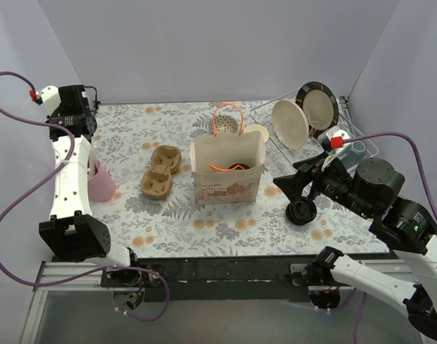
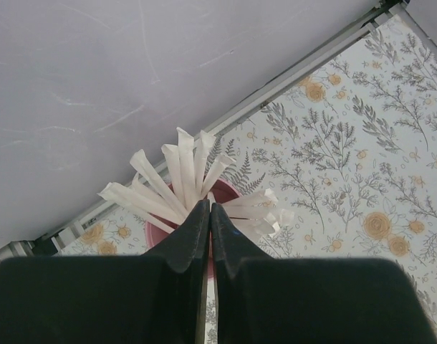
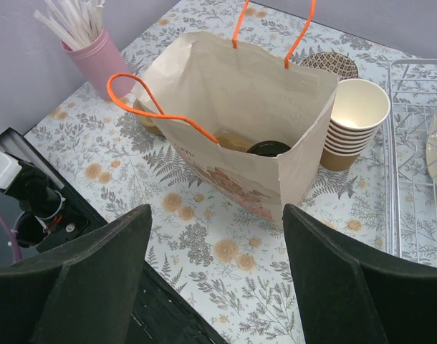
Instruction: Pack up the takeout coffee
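I see left claw [image 2: 208, 208] closed tight, fingers pressed together, tips down among white straws [image 2: 179, 168] in pink cup [image 2: 159, 233]; cannot tell if straw is pinched. My right claw [image 3: 217, 213] has fingers wide apart, holds nothing, touches nothing. Paper bag [image 3: 233, 93] stands upright just ahead of it, mouth wide. Inside bag, at bottom, sits coffee [image 3: 269, 148]: I see only round black lid, cup body hidden by bag wall.

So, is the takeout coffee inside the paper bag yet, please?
Inside: the takeout coffee shows its round black lid, facing up, at the bottom of the open paper bag.
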`<control>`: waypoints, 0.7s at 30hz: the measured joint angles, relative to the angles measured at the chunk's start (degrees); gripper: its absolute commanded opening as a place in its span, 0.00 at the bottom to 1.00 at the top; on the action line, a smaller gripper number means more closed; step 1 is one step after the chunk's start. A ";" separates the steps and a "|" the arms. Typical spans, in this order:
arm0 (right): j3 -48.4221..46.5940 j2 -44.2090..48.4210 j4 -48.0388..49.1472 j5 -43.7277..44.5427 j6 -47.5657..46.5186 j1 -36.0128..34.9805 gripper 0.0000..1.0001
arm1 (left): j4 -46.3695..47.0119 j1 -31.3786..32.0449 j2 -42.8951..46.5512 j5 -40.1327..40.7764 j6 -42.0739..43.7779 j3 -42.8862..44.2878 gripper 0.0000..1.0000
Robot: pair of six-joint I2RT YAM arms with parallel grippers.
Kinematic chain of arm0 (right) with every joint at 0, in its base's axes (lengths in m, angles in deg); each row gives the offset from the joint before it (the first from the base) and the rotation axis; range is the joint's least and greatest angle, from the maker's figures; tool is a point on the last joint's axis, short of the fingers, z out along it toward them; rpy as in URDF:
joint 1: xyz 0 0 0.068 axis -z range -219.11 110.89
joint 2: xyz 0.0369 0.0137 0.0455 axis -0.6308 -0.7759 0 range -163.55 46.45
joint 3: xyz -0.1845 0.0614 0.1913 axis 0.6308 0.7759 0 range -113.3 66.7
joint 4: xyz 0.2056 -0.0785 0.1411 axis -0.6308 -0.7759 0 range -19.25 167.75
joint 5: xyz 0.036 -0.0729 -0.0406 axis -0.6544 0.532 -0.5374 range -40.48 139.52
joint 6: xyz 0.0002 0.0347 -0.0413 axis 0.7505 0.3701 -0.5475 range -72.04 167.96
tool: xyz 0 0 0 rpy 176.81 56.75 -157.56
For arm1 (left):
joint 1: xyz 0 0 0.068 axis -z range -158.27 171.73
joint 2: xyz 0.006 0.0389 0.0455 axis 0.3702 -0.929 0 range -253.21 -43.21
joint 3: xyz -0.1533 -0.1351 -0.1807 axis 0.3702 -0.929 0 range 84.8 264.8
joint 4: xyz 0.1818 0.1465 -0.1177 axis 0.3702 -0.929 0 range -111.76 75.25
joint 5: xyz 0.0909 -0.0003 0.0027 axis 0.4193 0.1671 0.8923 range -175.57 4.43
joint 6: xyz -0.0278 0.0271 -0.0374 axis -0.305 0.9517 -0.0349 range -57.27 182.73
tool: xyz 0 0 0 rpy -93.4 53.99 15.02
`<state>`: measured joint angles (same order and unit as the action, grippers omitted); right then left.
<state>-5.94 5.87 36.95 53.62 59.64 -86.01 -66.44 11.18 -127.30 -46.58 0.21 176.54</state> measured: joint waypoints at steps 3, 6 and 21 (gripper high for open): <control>-2.51 -1.22 -0.70 0.00 -0.31 0.00 0.82 | -2.49 0.00 0.07 0.11 -0.07 3.08 0.00; -5.44 -2.16 -1.57 0.00 -0.59 0.00 0.82 | -5.57 0.00 0.37 -1.49 -0.28 6.38 0.00; -6.45 1.20 -0.37 6.82 -0.48 0.00 0.98 | -1.09 -0.17 16.76 -27.41 -2.12 19.74 0.00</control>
<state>-12.39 7.07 36.58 60.44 59.16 -86.01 -67.53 11.01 -110.54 -73.99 -1.91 196.28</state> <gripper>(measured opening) 0.981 0.010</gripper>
